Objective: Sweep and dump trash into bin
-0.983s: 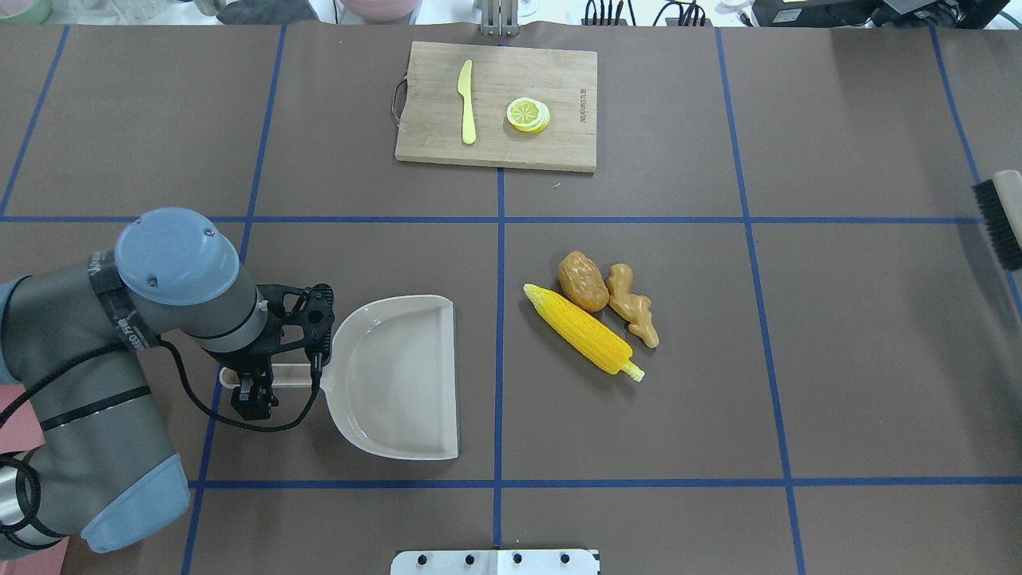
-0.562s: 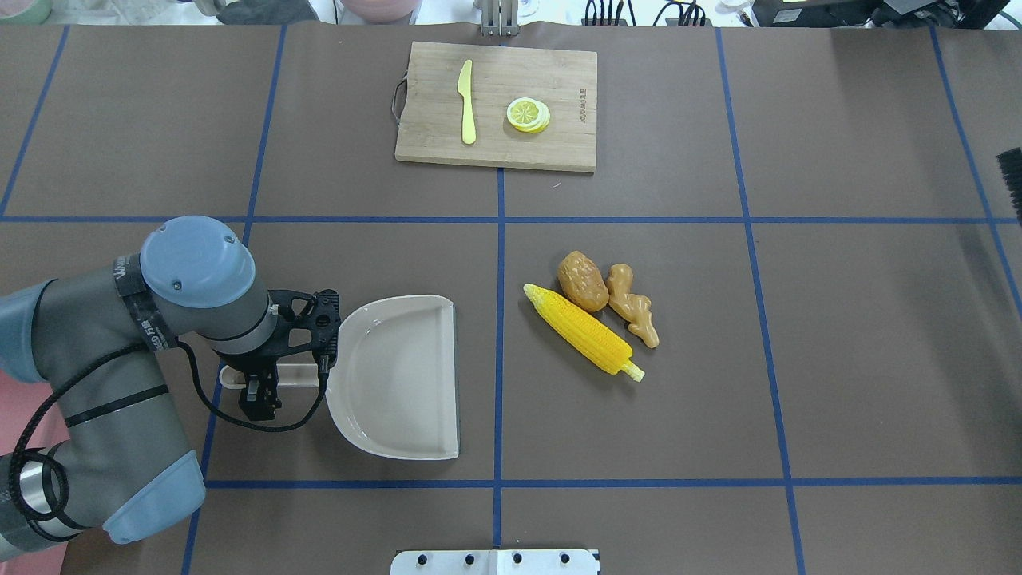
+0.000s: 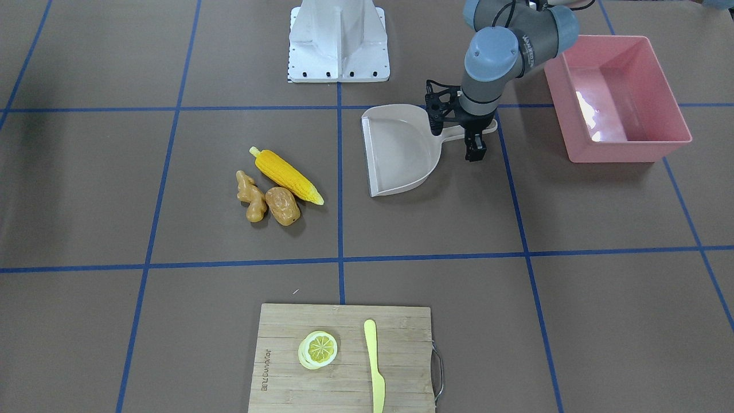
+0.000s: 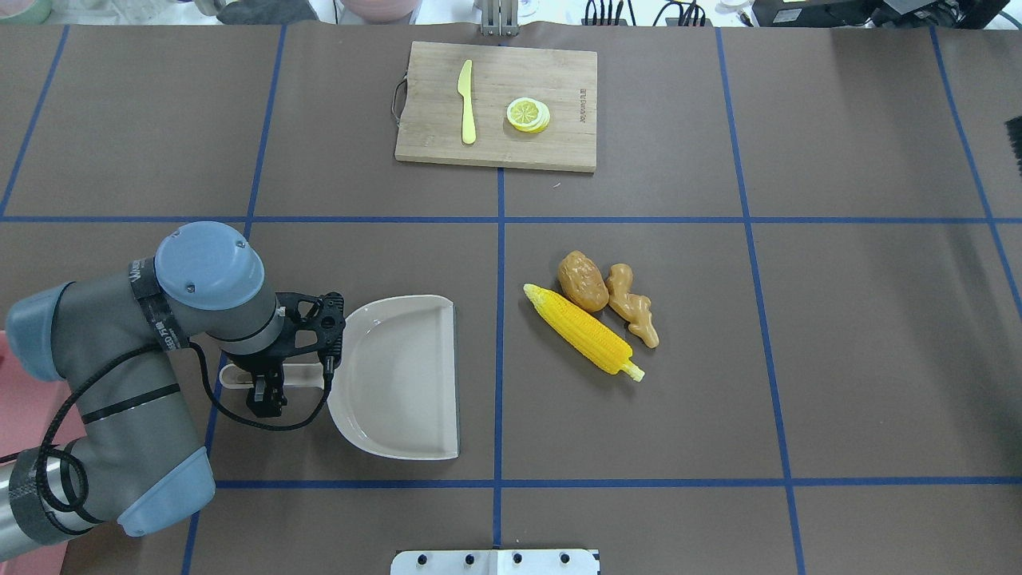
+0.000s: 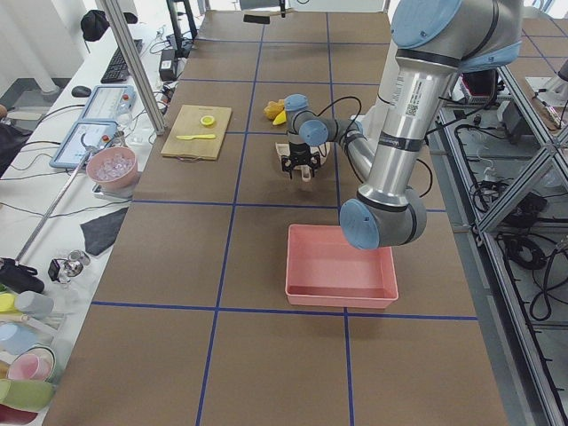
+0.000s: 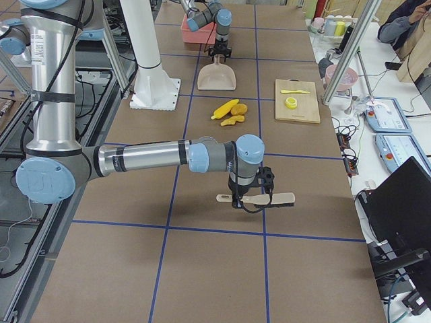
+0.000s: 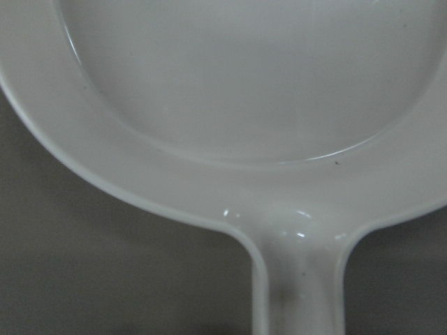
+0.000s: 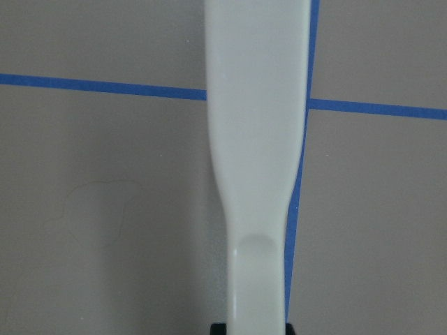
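The trash lies together right of the table's middle: a yellow corn cob (image 4: pixel 583 331), a brown potato (image 4: pixel 583 281) and a tan ginger root (image 4: pixel 632 307). The beige dustpan (image 4: pixel 399 375) lies flat to their left, mouth toward them. My left gripper (image 4: pixel 267 387) hangs over the dustpan's handle (image 7: pixel 299 293), jaws astride it and seemingly open. The pink bin (image 3: pixel 628 150) stands left of the dustpan on my left side. My right gripper (image 6: pixel 250 200) is shut on a brush (image 6: pixel 273 199) and holds it level above the table at my far right.
A wooden cutting board (image 4: pixel 495 104) at the table's far middle carries a pale yellow knife (image 4: pixel 466 102) and a lemon slice (image 4: pixel 528 114). The brush's bristles just show at the overhead view's right edge (image 4: pixel 1015 148). The robot's white base plate (image 3: pixel 338 40) sits at the near middle.
My left gripper has come down a little over the handle; the dustpan has not moved. The brush has moved farther away and almost out of the overhead view's right edge.
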Robot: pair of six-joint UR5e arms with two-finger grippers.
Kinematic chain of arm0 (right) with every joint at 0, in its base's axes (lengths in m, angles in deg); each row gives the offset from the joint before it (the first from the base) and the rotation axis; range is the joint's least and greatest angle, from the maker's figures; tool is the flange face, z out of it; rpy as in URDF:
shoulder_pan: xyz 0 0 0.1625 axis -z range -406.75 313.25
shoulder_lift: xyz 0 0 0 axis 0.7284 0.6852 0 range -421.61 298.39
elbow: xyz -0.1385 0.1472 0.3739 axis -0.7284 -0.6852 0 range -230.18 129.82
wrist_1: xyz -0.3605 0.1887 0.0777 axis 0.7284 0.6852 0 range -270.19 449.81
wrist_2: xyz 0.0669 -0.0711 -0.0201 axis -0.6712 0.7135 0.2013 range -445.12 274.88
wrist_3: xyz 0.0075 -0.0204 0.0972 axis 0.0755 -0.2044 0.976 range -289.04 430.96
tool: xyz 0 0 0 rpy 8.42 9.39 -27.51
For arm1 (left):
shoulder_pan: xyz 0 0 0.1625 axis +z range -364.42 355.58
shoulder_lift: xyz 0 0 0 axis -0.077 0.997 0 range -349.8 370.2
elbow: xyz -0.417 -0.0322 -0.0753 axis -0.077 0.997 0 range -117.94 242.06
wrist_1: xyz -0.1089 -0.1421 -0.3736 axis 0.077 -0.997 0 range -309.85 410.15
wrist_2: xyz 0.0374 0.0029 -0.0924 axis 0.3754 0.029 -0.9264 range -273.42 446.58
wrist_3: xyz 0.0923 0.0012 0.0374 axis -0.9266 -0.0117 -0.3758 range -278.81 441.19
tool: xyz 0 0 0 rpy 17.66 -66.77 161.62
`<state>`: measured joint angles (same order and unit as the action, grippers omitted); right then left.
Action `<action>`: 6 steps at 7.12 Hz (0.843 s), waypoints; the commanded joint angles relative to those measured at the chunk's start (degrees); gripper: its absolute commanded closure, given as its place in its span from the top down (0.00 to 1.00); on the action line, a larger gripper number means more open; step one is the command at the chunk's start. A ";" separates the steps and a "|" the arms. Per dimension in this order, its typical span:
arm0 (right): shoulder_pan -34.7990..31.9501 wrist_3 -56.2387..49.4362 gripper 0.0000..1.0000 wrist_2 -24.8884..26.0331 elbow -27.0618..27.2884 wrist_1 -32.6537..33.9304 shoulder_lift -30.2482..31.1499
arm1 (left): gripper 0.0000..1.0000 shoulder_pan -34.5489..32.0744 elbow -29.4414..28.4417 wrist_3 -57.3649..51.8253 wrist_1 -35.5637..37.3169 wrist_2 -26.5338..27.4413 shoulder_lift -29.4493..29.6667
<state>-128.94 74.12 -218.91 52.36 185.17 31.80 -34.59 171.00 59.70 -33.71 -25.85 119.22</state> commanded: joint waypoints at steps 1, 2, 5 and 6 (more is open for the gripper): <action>0.97 0.01 0.00 -0.07 2.84 3.06 -0.24 | 0.00 -0.24 2.40 -0.12 0.09 -0.43 -0.65; 1.15 0.01 0.00 0.80 2.84 3.08 -0.24 | 0.00 -0.32 3.37 -0.12 0.53 -0.25 -0.91; 2.29 -0.08 0.00 1.94 2.75 3.08 -0.41 | 0.00 -2.52 4.26 -1.52 6.90 -0.25 1.70; 2.30 0.00 0.00 1.69 2.75 3.25 -0.42 | 0.00 -2.52 3.65 -2.66 8.86 0.10 4.42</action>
<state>-126.88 74.12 -217.36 55.12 188.27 31.42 -36.73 174.93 58.35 -28.00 -26.02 120.84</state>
